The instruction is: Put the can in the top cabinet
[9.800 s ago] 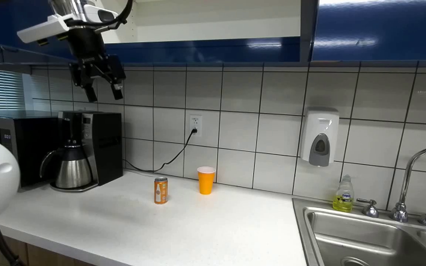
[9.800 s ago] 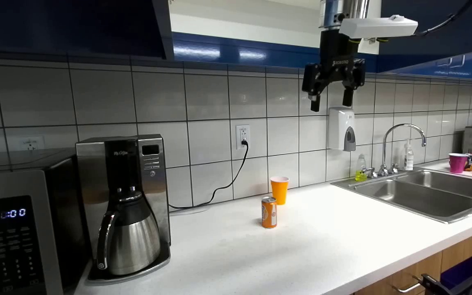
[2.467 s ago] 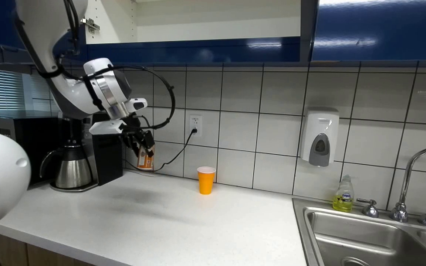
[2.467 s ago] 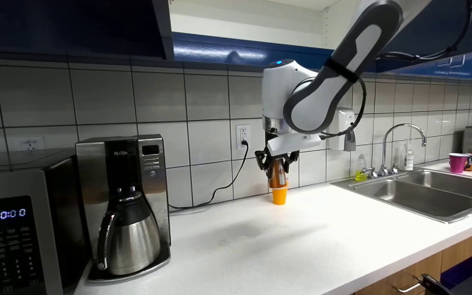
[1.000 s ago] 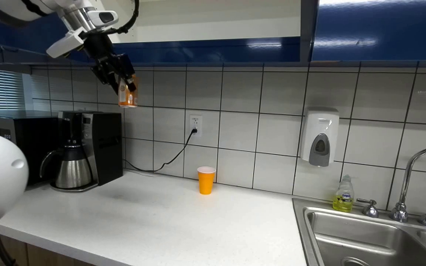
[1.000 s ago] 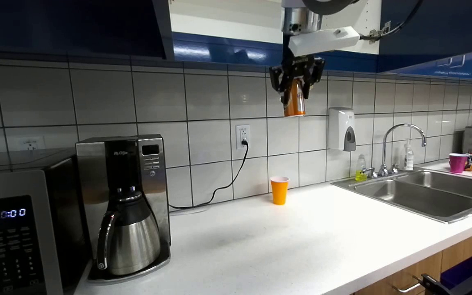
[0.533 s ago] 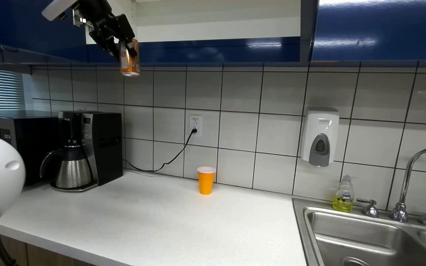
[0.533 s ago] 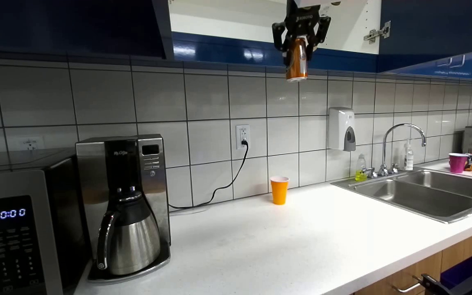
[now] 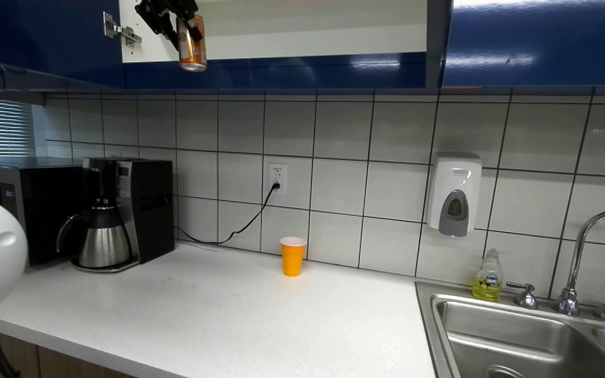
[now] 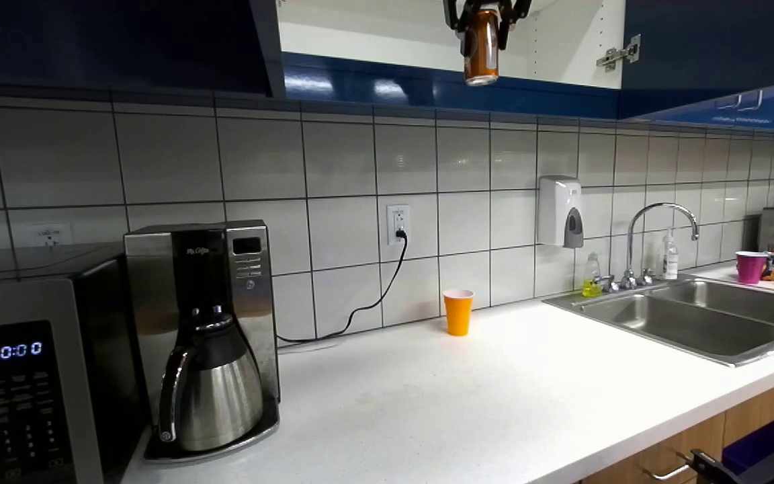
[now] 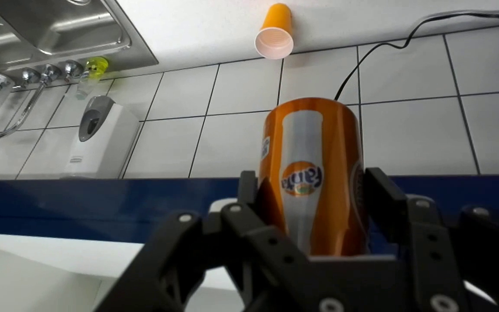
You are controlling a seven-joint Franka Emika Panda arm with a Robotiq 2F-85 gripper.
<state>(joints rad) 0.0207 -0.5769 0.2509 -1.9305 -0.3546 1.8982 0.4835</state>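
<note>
The orange can (image 11: pixel 314 138) with its Fanta label is pinched between the two black fingers of my gripper (image 11: pixel 310 182) in the wrist view, which stands upside down. In both exterior views the can (image 9: pixel 193 52) hangs nearly upright, high above the counter, its pale metal end downward. My gripper (image 10: pixel 484 47) is cut by the top border there, and the can's upper part is covered by its fingers. Behind the can, the top cabinet (image 9: pixel 313 31) stands open with a cream interior. The can's lower end overlaps the blue bottom rail (image 10: pixel 373 84) and appears in front of it.
A blue cabinet door (image 9: pixel 45 42) is swung out on its hinge (image 10: pixel 619 54). Below stand an orange cup (image 9: pixel 293 257), a coffee maker (image 10: pixel 205 336) and a microwave (image 10: pixel 24 376). The soap dispenser (image 9: pixel 455 194) hangs above the sink (image 9: pixel 423 304) side.
The can stood on the counter under the open gripper at first. It was then gripped and lifted, and over the last second has risen further to the cabinet's lower edge.
</note>
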